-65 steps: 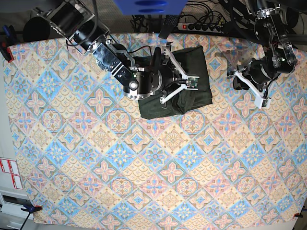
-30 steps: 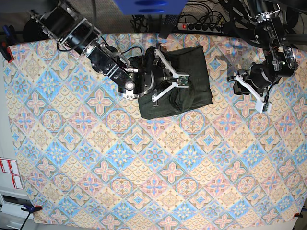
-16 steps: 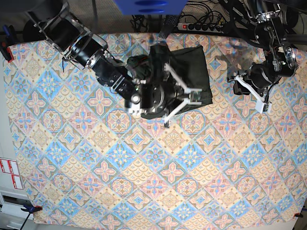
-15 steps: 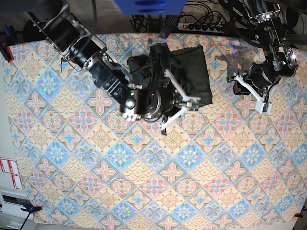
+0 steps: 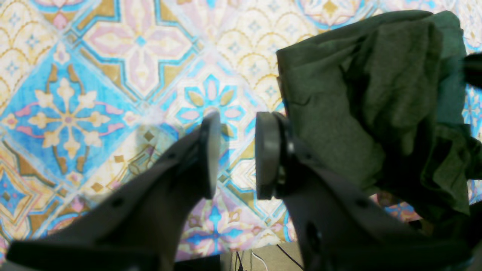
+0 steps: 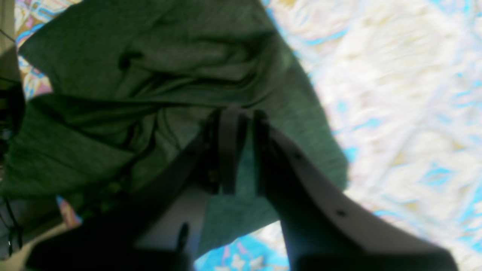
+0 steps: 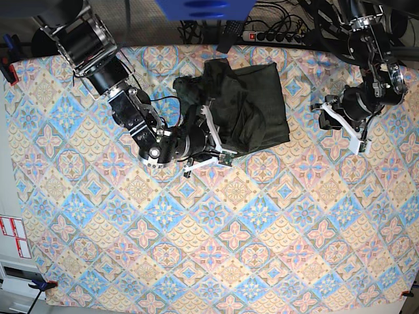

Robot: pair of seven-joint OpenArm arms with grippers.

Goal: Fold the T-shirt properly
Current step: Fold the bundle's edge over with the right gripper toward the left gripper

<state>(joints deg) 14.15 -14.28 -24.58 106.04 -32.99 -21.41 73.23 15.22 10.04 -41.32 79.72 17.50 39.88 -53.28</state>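
Shirt: the dark olive knit shirt point(image 7: 252, 108) lies bunched in a rough rectangle near the far edge of the table, its left side lifted into soft, deep folds; the fine heathered weave shows up close in my right wrist view point(image 6: 158, 75).
Right gripper: my right gripper point(image 7: 219, 147) sits at the shirt's near-left corner; its two dark fingers point(image 6: 229, 146) stand a narrow slit apart, with green fabric behind and around them. I cannot tell whether cloth is pinched between them.
Left gripper: my left gripper point(image 5: 233, 154) hangs over bare cloth well to the side of the shirt point(image 5: 376, 105), its flat, rounded black pads point(image 5: 265, 154) parted by a small gap with nothing between them; in the base view it shows as a white-framed claw point(image 7: 347, 127).
Tablecloth: a matte tablecloth point(image 7: 216, 248) printed with blue, pink and cream diamond tiles and flower medallions covers the whole table, lying smooth and flat.
Behind the table: a power strip point(image 7: 275, 36) with black cables runs along the far edge.
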